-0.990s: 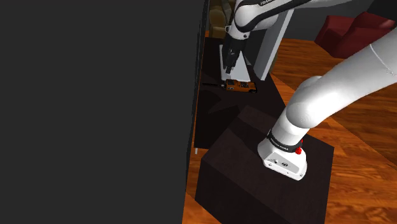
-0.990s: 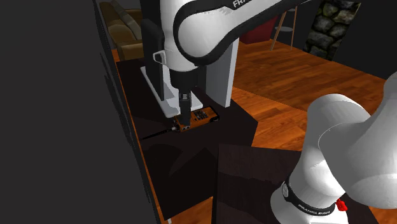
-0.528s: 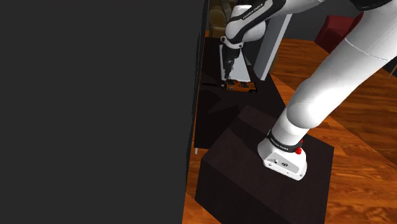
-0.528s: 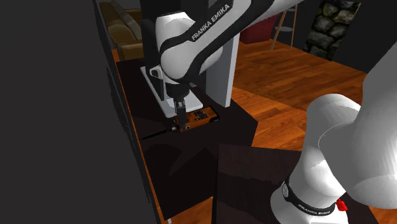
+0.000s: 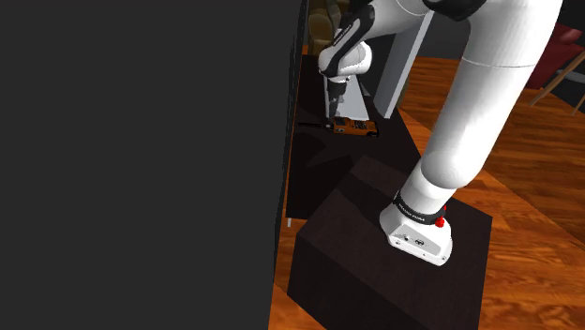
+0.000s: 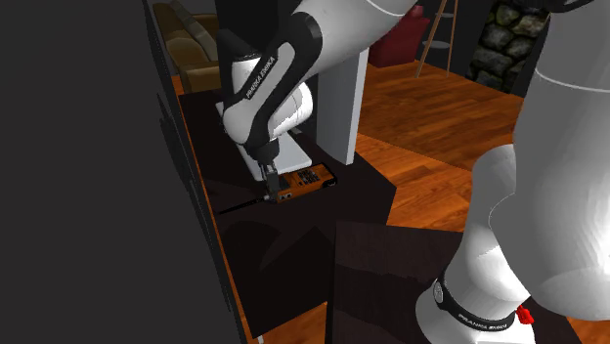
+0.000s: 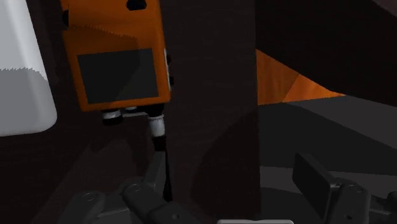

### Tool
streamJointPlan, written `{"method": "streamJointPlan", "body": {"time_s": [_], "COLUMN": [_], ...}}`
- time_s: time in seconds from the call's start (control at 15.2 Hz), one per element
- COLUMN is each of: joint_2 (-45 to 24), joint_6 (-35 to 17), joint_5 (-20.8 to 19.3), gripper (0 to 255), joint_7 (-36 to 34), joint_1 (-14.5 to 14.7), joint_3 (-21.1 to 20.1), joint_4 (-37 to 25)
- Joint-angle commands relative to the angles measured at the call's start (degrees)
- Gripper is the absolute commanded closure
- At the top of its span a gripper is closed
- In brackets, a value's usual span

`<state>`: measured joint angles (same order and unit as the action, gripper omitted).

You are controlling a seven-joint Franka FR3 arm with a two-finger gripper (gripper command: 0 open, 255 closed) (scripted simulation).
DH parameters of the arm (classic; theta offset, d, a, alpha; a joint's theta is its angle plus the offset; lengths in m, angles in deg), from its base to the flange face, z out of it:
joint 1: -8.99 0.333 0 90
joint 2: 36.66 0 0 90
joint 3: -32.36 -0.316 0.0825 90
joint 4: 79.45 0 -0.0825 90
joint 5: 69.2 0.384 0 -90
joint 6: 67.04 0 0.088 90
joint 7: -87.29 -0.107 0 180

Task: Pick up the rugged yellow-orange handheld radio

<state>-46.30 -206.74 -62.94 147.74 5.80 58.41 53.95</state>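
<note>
Gripper (image 6: 271,185) was released, fingers apart, at orange radio's (image 6: 305,182) left end, mid-frame in second exterior view.

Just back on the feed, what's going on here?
The white arm reaches down over the dark table, its black gripper low beside the orange radio. The fingers are open and the radio lies flat on the table just ahead of them, not yet gripped. A white object sits next to it.

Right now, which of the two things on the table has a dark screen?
The orange radio: a dark panel on its face, knobs at one end. The white slab beside it is plain.
</note>
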Motion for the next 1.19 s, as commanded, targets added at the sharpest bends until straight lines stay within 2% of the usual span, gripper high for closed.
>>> {"method": "streamJointPlan", "body": {"time_s": [0.0, 0.33, 0.92, 0.99, 1.12], "joint_2": [-5.83, -16.58, -21.63, -21.67, -21.59], "joint_6": [-1.69, -3.14, -7.23, -7.35, -7.35], "joint_5": [3.33, 7.39, 10.05, 10.1, 10.07], "gripper": [0, 0, 0, 255, 255], "joint_7": [5.19, 13.11, 14.81, 14.85, 14.81], "joint_1": [-1.58, -6.02, -7.72, -7.74, -7.69], "joint_3": [-0.89, -4.15, -6.38, -6.42, -6.4], "joint_4": [-3.44, -12.05, -12.86, -12.78, -12.7]}}
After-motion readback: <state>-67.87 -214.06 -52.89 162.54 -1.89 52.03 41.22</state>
